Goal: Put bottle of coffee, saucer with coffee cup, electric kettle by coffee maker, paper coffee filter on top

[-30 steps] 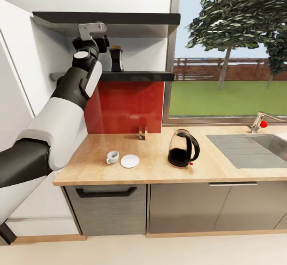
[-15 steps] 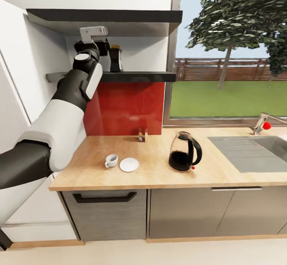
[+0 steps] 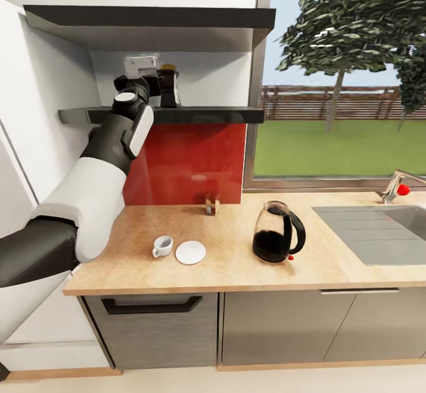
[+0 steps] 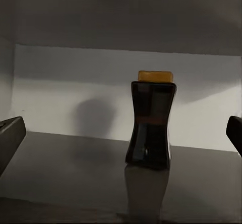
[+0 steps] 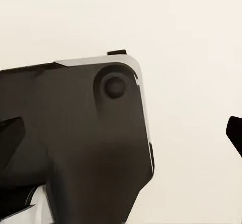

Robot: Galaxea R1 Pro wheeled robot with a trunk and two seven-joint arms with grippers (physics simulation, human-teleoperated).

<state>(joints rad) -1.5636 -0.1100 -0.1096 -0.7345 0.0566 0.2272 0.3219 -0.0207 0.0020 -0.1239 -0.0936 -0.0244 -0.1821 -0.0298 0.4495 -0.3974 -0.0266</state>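
On the bench (image 3: 236,263) sit the electric kettle (image 3: 277,240), saucer (image 3: 190,252) and coffee cup (image 3: 161,246). Step in hand, I judge: fetching the bottle of coffee (image 4: 152,127) upright on the kitchen shelf (image 3: 201,114). Left jaws (image 4: 121,138) gape wide, empty; next they must advance around its waist

- The left arm (image 3: 89,192) reached up and forward from the head view's lower left, its dark upper segment giving way to a white forearm and then a dark wrist.
- The left end effector (image 3: 155,83) was raised high at the end of that arm, pointing forward.
- In the left wrist view, its two dark fingertips (image 4: 11,135) sat at opposite edges, spread wide with nothing between them.
- The right end effector (image 5: 121,133) likewise had its fingertips (image 5: 10,138) far apart and empty, near a dark-and-white part of the robot's body (image 5: 85,138).
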